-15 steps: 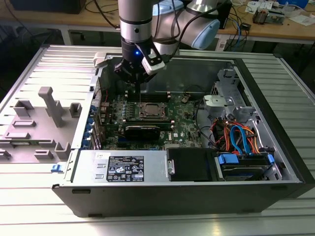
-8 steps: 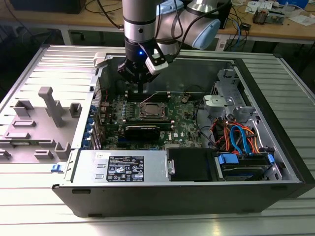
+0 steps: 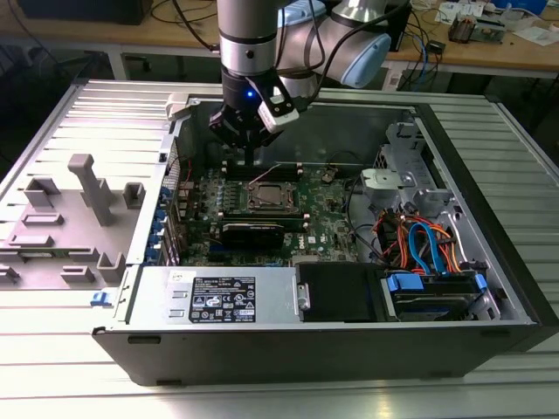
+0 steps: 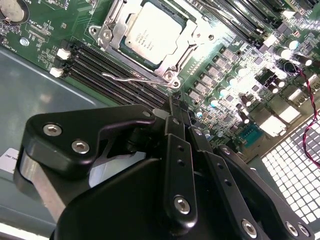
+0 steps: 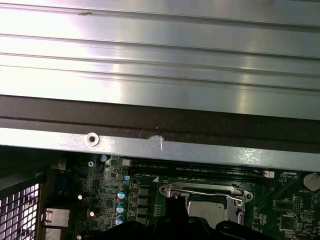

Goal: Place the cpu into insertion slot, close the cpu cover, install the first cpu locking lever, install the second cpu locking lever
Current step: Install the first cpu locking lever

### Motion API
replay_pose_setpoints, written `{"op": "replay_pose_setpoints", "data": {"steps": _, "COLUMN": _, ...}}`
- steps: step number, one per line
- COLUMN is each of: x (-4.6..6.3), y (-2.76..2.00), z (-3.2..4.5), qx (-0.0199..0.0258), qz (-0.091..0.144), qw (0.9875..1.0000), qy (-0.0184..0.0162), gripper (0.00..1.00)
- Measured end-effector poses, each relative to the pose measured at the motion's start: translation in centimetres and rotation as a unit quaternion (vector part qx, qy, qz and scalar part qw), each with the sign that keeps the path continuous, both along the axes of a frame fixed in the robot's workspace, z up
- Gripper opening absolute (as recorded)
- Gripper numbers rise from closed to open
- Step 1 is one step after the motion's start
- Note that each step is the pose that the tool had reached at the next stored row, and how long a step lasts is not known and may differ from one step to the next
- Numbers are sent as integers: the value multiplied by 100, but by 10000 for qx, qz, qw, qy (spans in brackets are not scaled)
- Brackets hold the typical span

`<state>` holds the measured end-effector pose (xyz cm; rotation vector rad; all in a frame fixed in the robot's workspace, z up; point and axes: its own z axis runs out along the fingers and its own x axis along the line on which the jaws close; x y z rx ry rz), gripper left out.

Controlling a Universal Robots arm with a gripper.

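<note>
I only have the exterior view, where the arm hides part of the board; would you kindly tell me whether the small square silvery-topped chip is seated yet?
Observer: Yes. In the second wrist view the small flat square cpu with the silvery-grey metal top lies level in its place on the green motherboard.
Operator: Thank you. Is the metal frame down over it?
Observer: It is. The thin square silvery cpu cover lies flat around the chip's edges.
Operator: And the gripper?
Observer: The black gripper is shut on nothing, with its tips close to a thin wire lever that runs along the cover's edge.
</note>
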<state>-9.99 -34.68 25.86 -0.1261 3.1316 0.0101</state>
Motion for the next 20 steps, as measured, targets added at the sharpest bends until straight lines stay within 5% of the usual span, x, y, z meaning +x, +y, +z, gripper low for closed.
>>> {"op": "replay_pose_setpoints", "data": {"steps": 20, "x": 52, "y": 1, "z": -23, "qx": 0, "qz": 0, "qw": 10000, "qy": 0, "gripper": 11}}
